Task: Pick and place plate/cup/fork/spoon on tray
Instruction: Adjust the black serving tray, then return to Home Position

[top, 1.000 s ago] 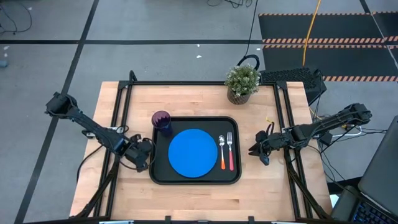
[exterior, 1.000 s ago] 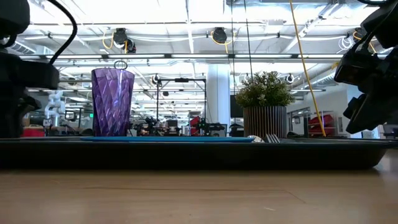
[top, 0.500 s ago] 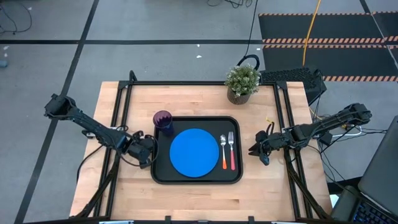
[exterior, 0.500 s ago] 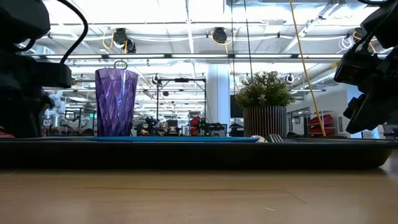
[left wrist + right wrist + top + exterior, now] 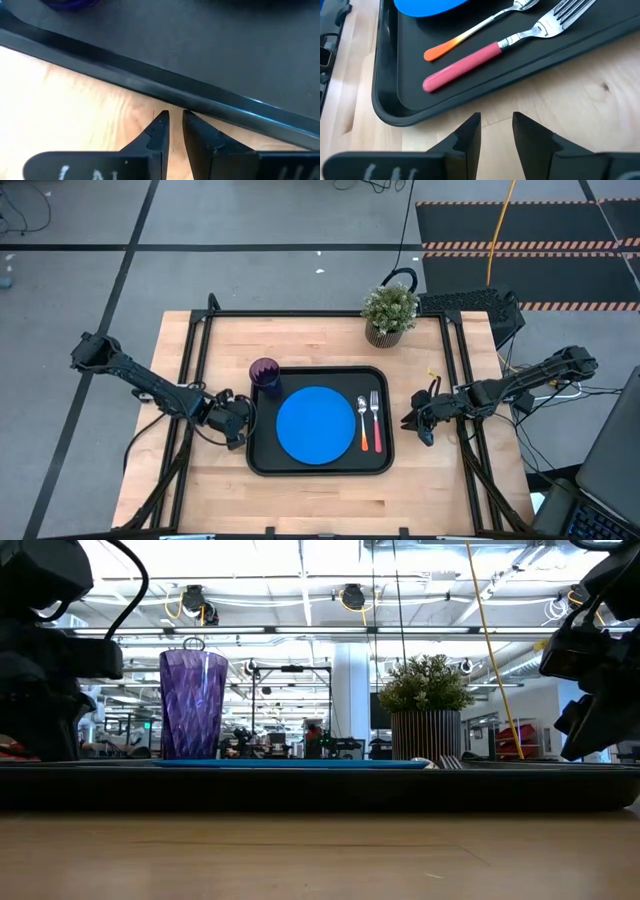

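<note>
The large black rectangular plastic tray (image 5: pixel 320 420) now sits slightly farther toward the tabletop's (image 5: pixel 300 340) right edge than a second ago, and the left tool (image 5: pixel 240 428) has followed it, its tips at the tray's left rim. In the left wrist view its narrowly parted fingers (image 5: pixel 159 131) appear to touch the rim, holding nothing. On the tray, the small translucent purple plastic tumbler (image 5: pixel 264 373) stands upright in the far left corner. The flat round bright blue plate (image 5: pixel 315 425) lies in the middle. The orange-handled spoon (image 5: pixel 363 423) and the red-handled fork (image 5: pixel 376 421) lie side by side near the right rim. The right tool (image 5: pixel 412 423) hovers just beyond that rim, slightly parted and empty. A potted green plant (image 5: pixel 389 313) stands at the tabletop's far edge, well clear.
</note>
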Robot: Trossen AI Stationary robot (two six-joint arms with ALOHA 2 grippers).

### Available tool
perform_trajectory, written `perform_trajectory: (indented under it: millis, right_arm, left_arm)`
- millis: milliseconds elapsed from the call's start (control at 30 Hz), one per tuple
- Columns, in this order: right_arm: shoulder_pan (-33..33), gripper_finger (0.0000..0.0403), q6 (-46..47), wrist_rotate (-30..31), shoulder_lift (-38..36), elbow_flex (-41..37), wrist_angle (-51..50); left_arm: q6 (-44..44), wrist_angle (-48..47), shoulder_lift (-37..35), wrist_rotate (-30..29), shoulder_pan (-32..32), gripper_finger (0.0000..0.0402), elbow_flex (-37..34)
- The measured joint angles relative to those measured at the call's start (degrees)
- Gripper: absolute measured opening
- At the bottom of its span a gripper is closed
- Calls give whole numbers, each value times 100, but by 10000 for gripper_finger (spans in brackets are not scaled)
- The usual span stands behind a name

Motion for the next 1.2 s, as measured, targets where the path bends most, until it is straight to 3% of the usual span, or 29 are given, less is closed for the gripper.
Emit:
perform_trajectory:
  millis: [200, 500, 633, 867, 1200]
  right_arm:
    - [-2, 107, -66, -313, -127, 35, -28]
    - [0, 107, -511, -131, -598, 318, 15]
    - [0, 107, -623, -9, -790, 318, -6]
    - [0, 107, -612, 3, -1069, 317, -78]
    - [0, 107, -457, 7, -1274, 319, -455]
  left_arm:
    - [16, -51, -4, 187, -2, 55, 30]
    - [308, -724, -7, 229, -4, 55, 481]
    - [391, -810, -209, -392, -112, 55, 494]
    - [354, -868, -1108, -934, -542, 55, 494]
    - [463, -955, -2525, -2698, -1354, 55, 494]
